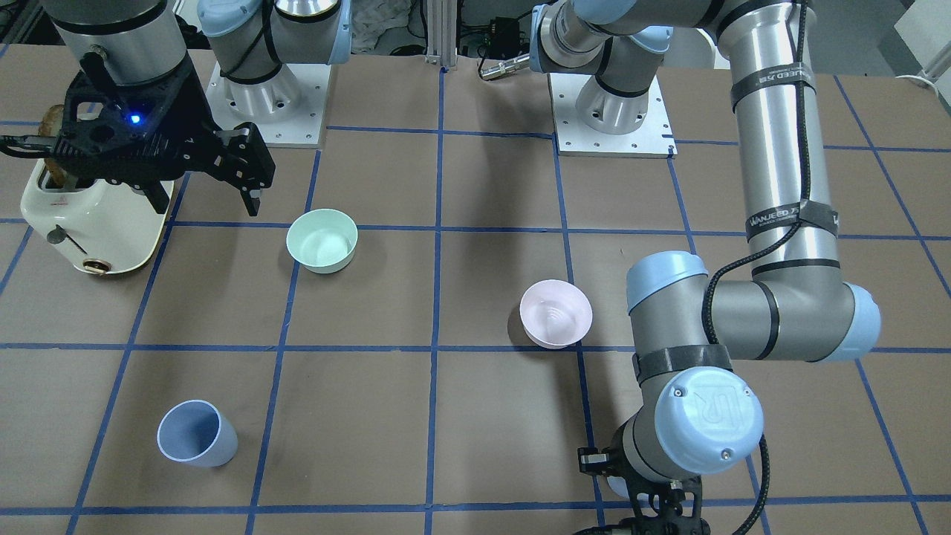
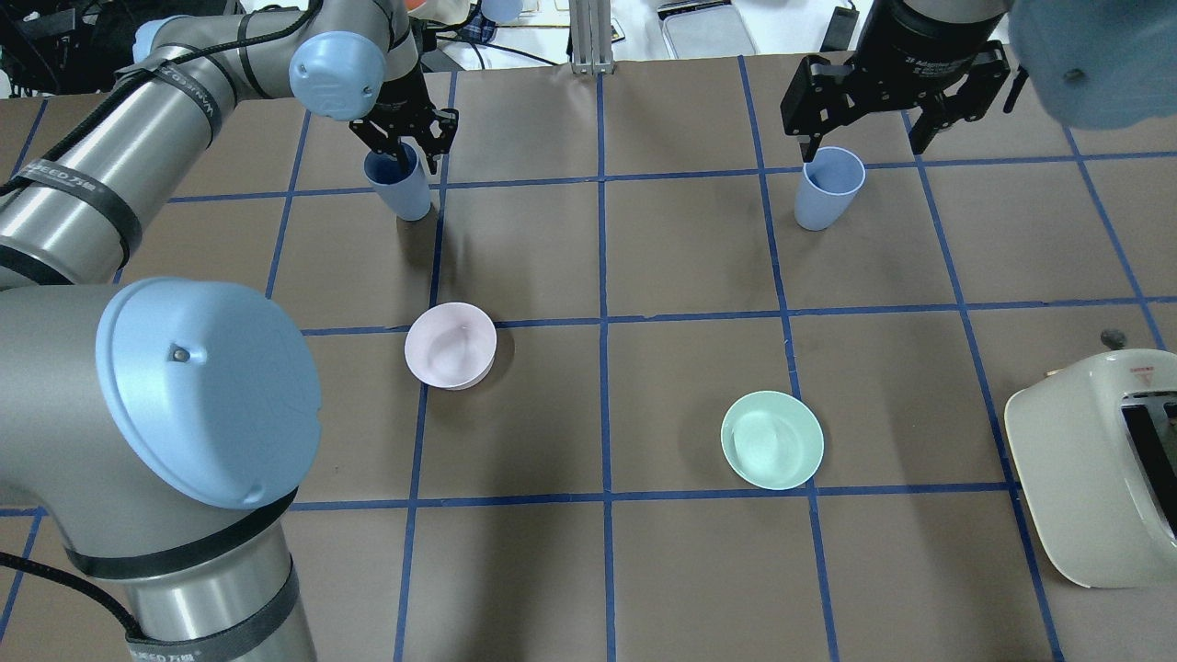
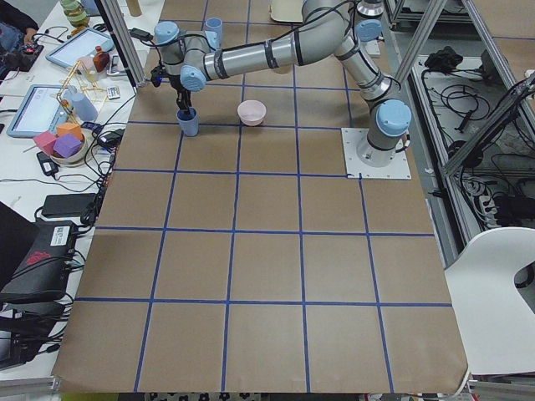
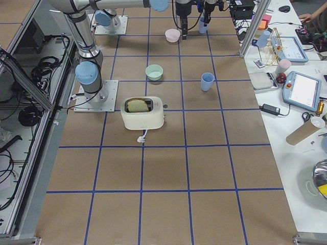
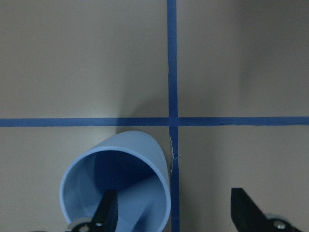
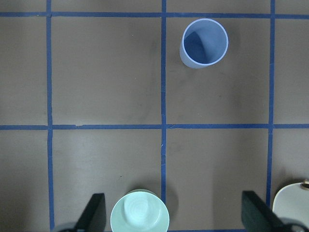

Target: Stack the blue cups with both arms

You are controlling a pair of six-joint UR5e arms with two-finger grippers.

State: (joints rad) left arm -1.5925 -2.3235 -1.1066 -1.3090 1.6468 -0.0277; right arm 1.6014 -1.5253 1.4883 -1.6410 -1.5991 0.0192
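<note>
One blue cup (image 2: 398,188) stands upright at the far left of the table. My left gripper (image 2: 405,152) is open and low over it. In the left wrist view, one finger (image 5: 106,212) is inside this cup (image 5: 120,183) and the other (image 5: 246,212) is outside its rim. The second blue cup (image 2: 829,188) stands upright and alone at the far right; it also shows in the front-facing view (image 1: 197,433). My right gripper (image 1: 206,195) is open and empty, high above the table, with this cup (image 6: 204,42) a short way ahead of it.
A pale pink bowl (image 2: 451,345) sits left of centre. A mint-green bowl (image 2: 771,439) sits right of centre, below my right gripper (image 6: 174,217). A cream toaster (image 2: 1094,469) holding a slice of bread stands at the near right edge.
</note>
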